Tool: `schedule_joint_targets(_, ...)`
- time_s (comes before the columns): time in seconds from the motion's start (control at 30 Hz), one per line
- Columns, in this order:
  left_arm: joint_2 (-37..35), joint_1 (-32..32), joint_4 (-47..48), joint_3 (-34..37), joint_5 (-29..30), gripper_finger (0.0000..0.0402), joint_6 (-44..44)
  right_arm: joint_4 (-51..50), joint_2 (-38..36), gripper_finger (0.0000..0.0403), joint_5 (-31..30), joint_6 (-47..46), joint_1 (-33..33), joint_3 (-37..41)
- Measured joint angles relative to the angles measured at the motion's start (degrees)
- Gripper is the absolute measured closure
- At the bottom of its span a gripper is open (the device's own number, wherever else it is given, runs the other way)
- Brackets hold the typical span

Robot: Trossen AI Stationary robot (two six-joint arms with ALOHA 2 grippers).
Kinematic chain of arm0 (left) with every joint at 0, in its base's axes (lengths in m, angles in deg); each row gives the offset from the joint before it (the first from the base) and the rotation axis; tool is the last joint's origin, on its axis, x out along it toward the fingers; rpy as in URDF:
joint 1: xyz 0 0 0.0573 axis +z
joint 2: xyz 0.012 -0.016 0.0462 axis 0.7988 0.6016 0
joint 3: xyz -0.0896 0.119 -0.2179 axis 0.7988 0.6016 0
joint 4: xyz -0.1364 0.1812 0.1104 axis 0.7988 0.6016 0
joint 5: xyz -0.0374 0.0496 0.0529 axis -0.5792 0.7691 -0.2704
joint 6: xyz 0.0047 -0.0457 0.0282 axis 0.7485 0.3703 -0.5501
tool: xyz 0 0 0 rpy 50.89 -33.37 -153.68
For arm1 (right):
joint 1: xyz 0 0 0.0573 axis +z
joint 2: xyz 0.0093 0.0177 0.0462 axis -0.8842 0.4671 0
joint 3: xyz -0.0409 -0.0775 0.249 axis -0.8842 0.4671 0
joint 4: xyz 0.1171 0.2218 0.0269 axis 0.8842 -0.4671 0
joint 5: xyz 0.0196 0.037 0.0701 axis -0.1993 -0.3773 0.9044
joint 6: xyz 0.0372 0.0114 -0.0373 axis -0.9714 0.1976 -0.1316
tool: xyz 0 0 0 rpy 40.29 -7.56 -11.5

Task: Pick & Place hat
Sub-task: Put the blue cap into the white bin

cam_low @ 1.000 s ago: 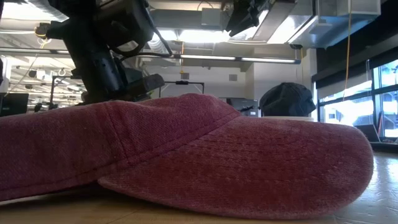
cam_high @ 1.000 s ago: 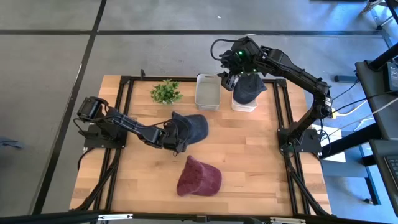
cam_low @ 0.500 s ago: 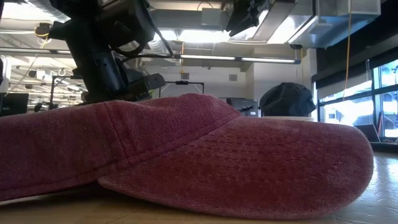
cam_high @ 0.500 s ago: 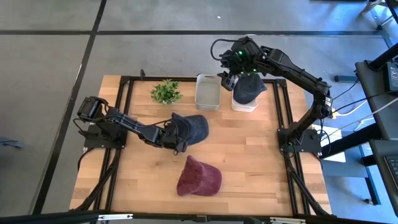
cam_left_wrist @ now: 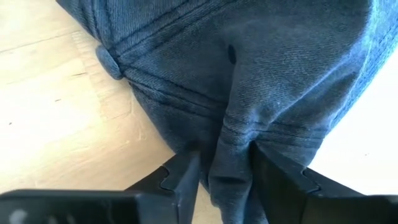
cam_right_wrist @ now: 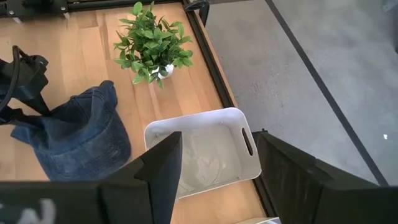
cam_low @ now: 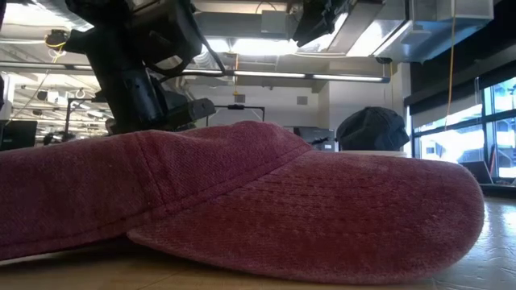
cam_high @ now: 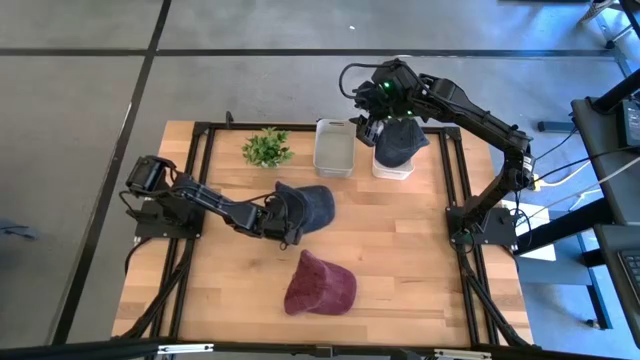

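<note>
- Denim of the blue cap [cam_high: 308, 205] was pinched in a fold by the left gripper [cam_left_wrist: 224, 177] mid-table; cap looked not yet lifted.
- One dark cap [cam_high: 398, 142] was already parked on a white bin [cam_high: 393, 169] at the back, under the right gripper [cam_high: 368, 128], fingers spread, nothing held.
- Left to do, by the look of it: blue cap, then the red cap [cam_high: 320, 284].
- The pinch was only shown by the left wrist view; the low view was mostly blocked by the red cap.

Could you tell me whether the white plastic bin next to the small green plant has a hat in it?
No: in the right wrist view, the white plastic bin beside the small green plant shows only its bare inside.
</note>
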Motion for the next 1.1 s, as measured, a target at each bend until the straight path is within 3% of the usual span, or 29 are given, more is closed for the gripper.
schedule_joint_targets(0.77, 0.2, 0.0, 0.0, 0.1, -0.3, 0.0365, -2.9, 0.0, 0.0, 0.0193, 0.0, 0.0, 0.0, 0.0)
schedule_joint_targets(1.1, 0.2, 0.0, 0.0, 0.2, -0.3, 0.0378, -3.1, 0.0, 0.0, 0.0193, 0.0, 0.0, 0.0, 0.0)
